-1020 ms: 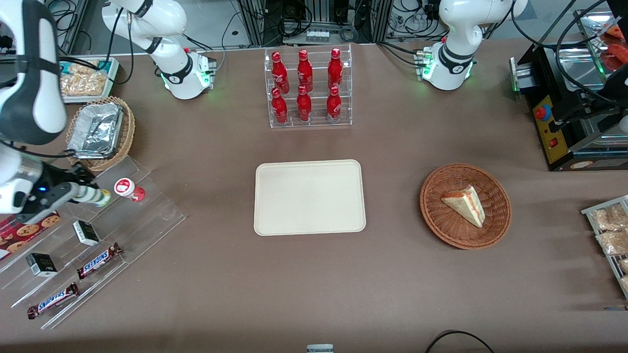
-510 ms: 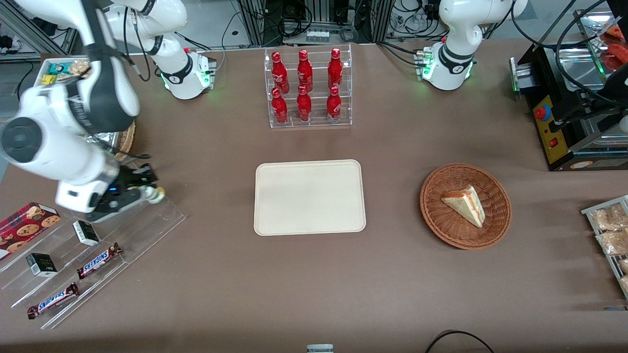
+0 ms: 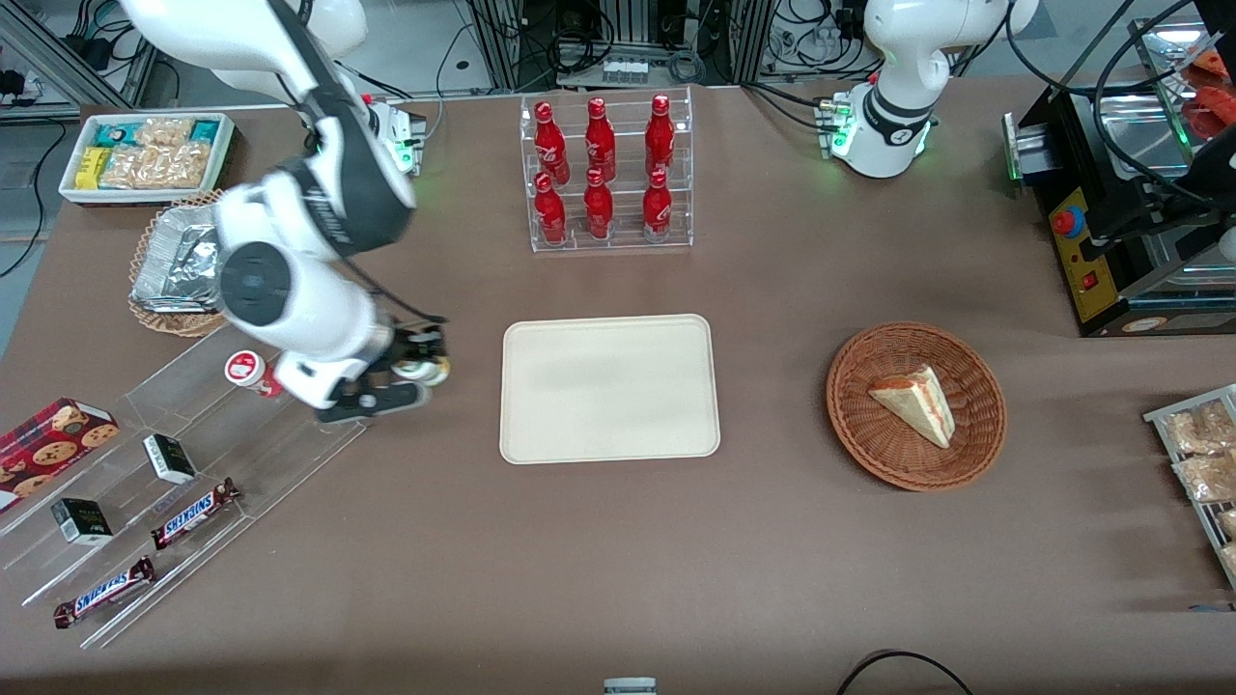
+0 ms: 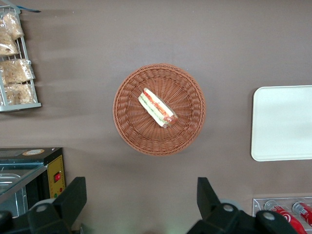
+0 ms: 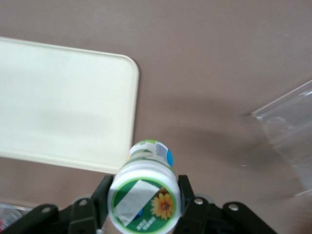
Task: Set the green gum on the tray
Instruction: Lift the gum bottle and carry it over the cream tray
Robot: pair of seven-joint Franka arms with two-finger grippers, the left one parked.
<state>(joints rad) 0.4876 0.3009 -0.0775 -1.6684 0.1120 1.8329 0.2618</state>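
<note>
Your gripper (image 3: pixel 425 370) pinches the green gum (image 3: pixel 426 369) between its two black fingers (image 5: pixel 100 197), holding it in the air above the brown table (image 3: pixel 772 541), just beside the short edge of the tray (image 3: pixel 609 388) that faces the working arm's end. In the wrist view the canister's white lid (image 5: pixel 144 195) shows a green patch with a sunflower and a blank white sticker; no words are readable. The cream tray lies flat at the table's middle. The red-lidded canister (image 3: pixel 246 371) stands on the clear tiered stand (image 3: pixel 183 473), with two bars reading "SNICKERS" (image 3: pixel 194 513) near its front edge. Six red Coca-Cola bottles (image 3: pixel 600 164) fill a clear rack.
</note>
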